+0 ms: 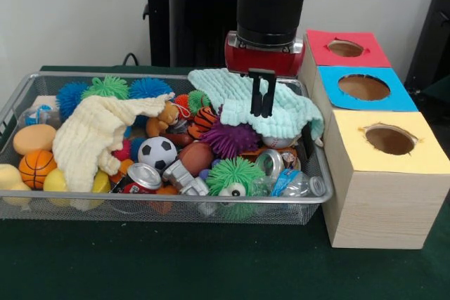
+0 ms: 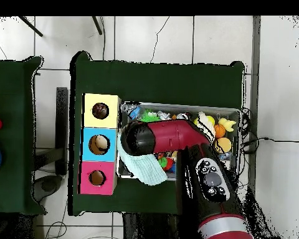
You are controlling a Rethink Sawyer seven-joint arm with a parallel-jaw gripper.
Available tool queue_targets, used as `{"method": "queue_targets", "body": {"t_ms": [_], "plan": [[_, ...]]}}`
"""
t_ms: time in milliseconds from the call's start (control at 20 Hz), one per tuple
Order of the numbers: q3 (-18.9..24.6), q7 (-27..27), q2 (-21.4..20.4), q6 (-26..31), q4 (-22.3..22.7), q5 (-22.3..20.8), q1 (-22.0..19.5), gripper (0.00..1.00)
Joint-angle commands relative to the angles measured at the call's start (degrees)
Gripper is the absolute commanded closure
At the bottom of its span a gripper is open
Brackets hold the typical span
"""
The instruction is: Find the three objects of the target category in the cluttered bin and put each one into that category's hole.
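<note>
The pincer (image 1: 263, 94) hangs clenched and empty over the mint cloth (image 1: 281, 103); I'd spread it before lifting that cloth off the wire bin's (image 1: 176, 206) toys

The front camera sits low and close beyond the worktop's (image 1: 211, 265) near edge, looking down at a slant across it at the bin (image 1: 162, 205) and the three boxes (image 1: 383, 173), which fill most of the frame. The overhead camera hangs high, looking straight down, far enough to take in the whole worktop (image 2: 158, 78) and surrounding floor (image 2: 276, 93). Both views share the bin (image 2: 239, 115), the boxes (image 2: 99, 144) and the arm (image 2: 177, 137), turned half round between them.
</note>
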Motion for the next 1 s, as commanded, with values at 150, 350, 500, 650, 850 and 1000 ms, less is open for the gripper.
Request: {"method": "queue_targets", "body": {"t_ms": [150, 350, 500, 650, 850, 1000], "plan": [[0.5, 0.6, 5.1, -2.6, 0.6, -2.5, 0.1, 1.0], [-1.0, 1.4, 2.1, -4.5, 6.3, -3.9, 0.4, 1.0], [-1.0, 0.5, 1.3, -5.7, 8.6, -4.6, -0.4, 1.0], [-0.6, -0.5, 0.8, -6.7, 10.5, -4.7, -1.6, 1.0], [0.1, -2.6, -0.3, -6.1, 11.7, -4.8, -2.7, 1.0], [0.7, -4.1, -2.4, -4.4, 13.4, -4.4, -3.5, 1.0]]}}
